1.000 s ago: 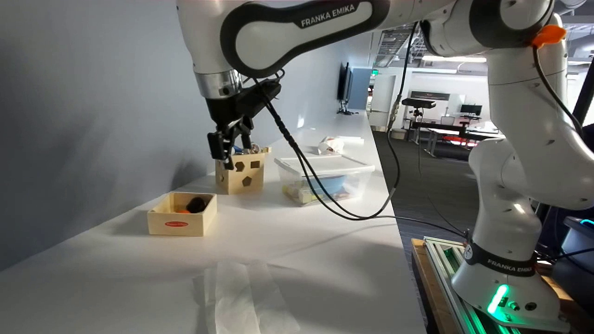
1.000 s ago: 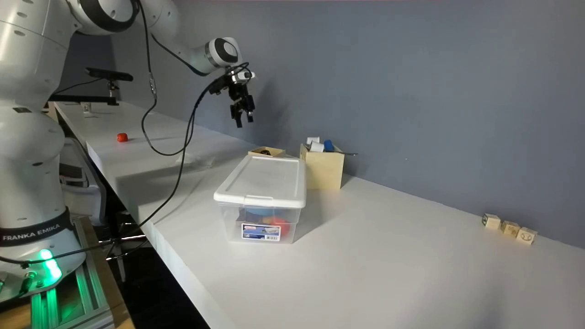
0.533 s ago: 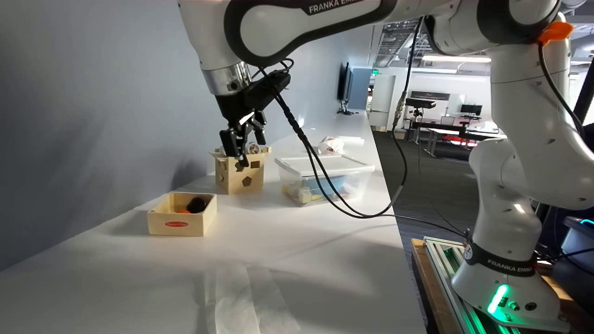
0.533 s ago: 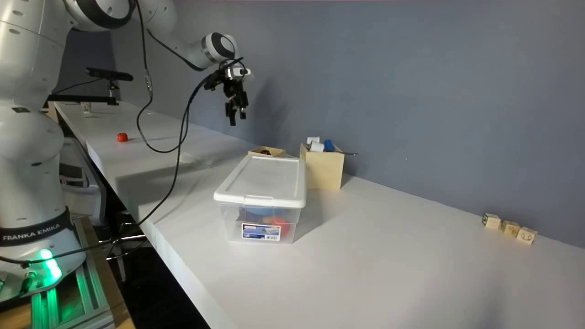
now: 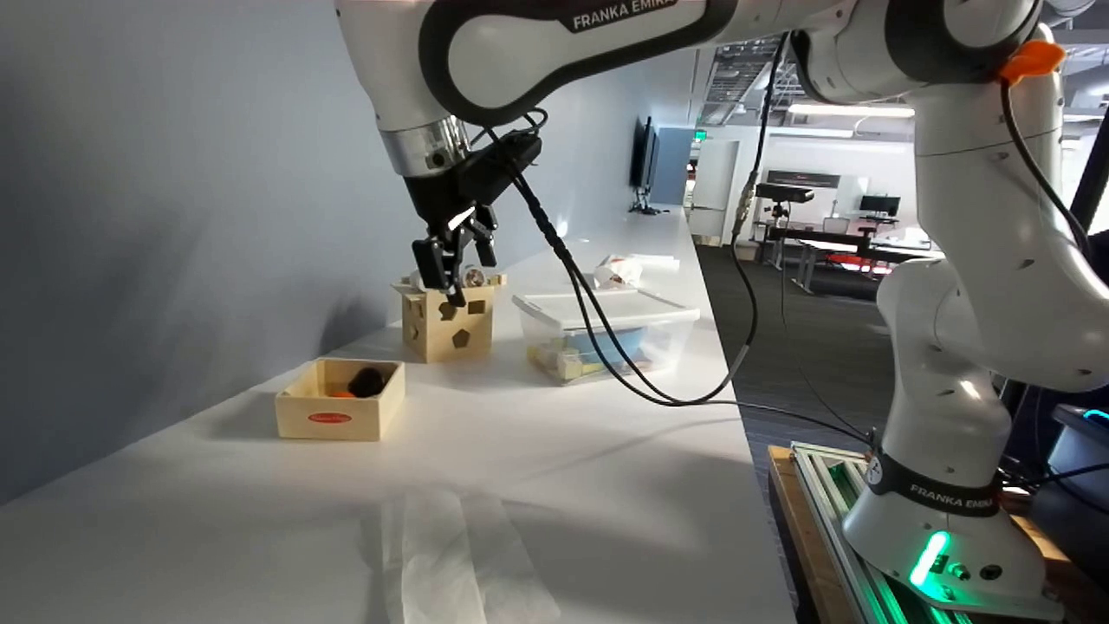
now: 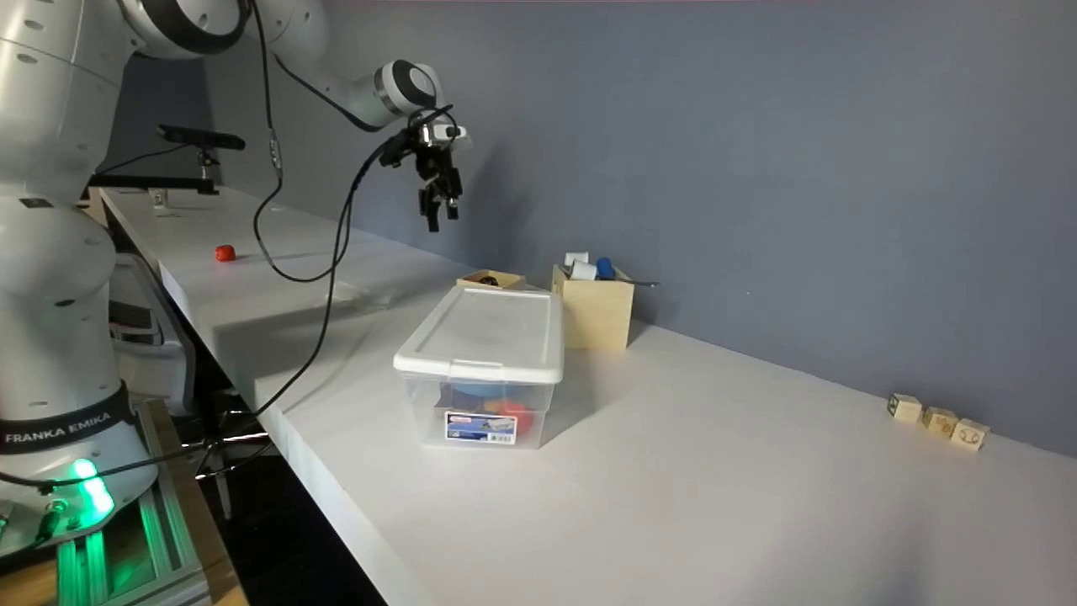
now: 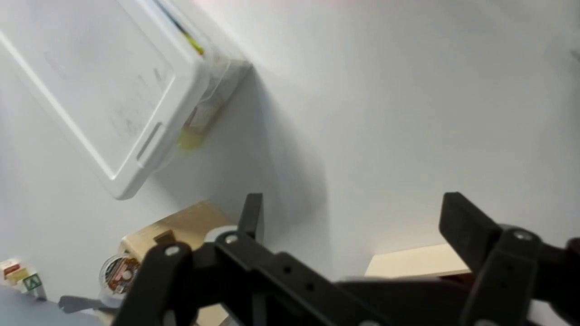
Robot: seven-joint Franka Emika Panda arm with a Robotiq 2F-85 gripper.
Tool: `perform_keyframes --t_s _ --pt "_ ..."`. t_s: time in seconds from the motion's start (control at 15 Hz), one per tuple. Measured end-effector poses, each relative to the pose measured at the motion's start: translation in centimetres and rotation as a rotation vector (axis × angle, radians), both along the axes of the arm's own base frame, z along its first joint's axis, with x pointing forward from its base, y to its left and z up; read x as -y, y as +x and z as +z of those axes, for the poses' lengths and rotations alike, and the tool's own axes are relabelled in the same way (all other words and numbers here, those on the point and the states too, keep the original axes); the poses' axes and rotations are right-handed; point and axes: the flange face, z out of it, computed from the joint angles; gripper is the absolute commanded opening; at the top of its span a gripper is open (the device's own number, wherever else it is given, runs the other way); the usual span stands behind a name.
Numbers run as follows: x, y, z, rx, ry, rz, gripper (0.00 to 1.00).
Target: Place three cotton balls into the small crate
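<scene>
The small crate (image 5: 299, 422), a shallow light-wood box with a red patch, stands by the wall. A dark ball (image 5: 367, 382), likely a cotton ball, lies inside it beside something orange (image 5: 342, 394). The crate's rim (image 6: 511, 280) and the dark ball (image 6: 488, 280) show behind the tub. My gripper (image 5: 470, 279) is open and empty, high above the table near the cube; it also shows in the other views (image 6: 443, 220) (image 7: 354, 199). In the wrist view the crate's edge (image 7: 408, 263) is partly hidden by my gripper. No other cotton balls can be made out.
The wooden cube with holes (image 5: 433, 347), filled with objects, stands by the wall beyond the crate. The lidded clear tub (image 6: 480, 332) is beside it. Thin white sheets (image 5: 468, 555) lie at the front. Small wooden blocks (image 6: 940, 420) and a red object (image 6: 225, 253) lie farther off.
Over the first half second my gripper moved slightly sideways, away from the wall, and a little up. Since then it has hardly moved. It stays open; the crate and the dark ball are unmoved.
</scene>
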Motion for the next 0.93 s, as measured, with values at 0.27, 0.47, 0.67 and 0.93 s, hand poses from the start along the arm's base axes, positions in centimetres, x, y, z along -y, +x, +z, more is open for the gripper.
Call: perform_keyframes --t_s 0.27,0.47,0.67,0.93 --pt "8.6 1.8 2.3 -0.06 0.029 0.11 1.0" --pt "17.2 2.4 4.4 -0.08 0.152 0.122 1.0" --pt "25.4 3.3 5.7 -0.014 0.202 -0.025 1.0" --pt "29.0 5.6 4.3 0.076 0.248 -0.217 1.0"
